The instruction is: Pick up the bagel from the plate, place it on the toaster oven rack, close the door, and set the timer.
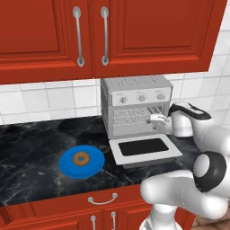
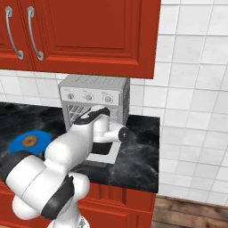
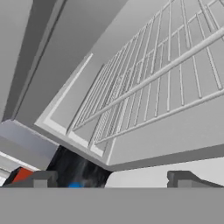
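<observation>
Spread, empty fingertips (image 3: pixel 43 178) face the toaster oven rack (image 3: pixel 153 92). Your bagel (image 1: pixel 81 158) sits unpicked on the plate (image 1: pixel 67 167); the door (image 1: pixel 144 149) hangs open, everything remains.

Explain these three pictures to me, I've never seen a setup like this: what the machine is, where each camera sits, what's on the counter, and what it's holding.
The machine is a white robot arm in a simulated kitchen. Two cameras ride behind it, left and right; the third sits on its hand, looking along the gripper into the toaster oven. On the dark counter a blue plate carries a bagel. The oven's door lies folded down, and the wire rack is bare where the hand view shows it. The jaws stand open, holding nothing.
</observation>
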### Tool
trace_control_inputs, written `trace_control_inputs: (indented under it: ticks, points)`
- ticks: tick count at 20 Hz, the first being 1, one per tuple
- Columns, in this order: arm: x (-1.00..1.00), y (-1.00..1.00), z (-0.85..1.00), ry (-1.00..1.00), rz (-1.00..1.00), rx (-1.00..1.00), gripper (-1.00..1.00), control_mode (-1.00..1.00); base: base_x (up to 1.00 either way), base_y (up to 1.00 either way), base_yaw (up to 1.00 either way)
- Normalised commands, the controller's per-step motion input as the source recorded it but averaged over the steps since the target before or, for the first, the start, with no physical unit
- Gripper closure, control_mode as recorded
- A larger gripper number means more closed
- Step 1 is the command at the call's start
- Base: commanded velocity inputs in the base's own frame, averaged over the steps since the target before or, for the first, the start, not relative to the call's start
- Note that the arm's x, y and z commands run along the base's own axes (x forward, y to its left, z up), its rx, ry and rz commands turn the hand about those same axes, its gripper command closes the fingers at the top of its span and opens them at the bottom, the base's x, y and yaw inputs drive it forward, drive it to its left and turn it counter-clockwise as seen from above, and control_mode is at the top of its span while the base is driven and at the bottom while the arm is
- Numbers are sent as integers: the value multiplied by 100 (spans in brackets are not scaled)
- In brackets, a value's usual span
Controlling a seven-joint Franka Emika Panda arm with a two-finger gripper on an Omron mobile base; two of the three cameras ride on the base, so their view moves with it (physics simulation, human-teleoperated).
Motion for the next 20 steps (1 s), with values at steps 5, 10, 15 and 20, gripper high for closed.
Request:
trace_control_inputs:
  ticks: [5, 10, 15, 20]
  points:
    - [31, 0, -22, -3, 0, 1, -100, -100, 0, 0, 0]
    - [22, 0, -20, -5, 0, 0, -100, -100, 0, 0, 0]
    - [18, 4, -17, -4, 0, 0, -100, -100, 0, 0, 0]
    - [24, 9, -3, -1, 0, 0, -100, -100, 0, 0, 0]
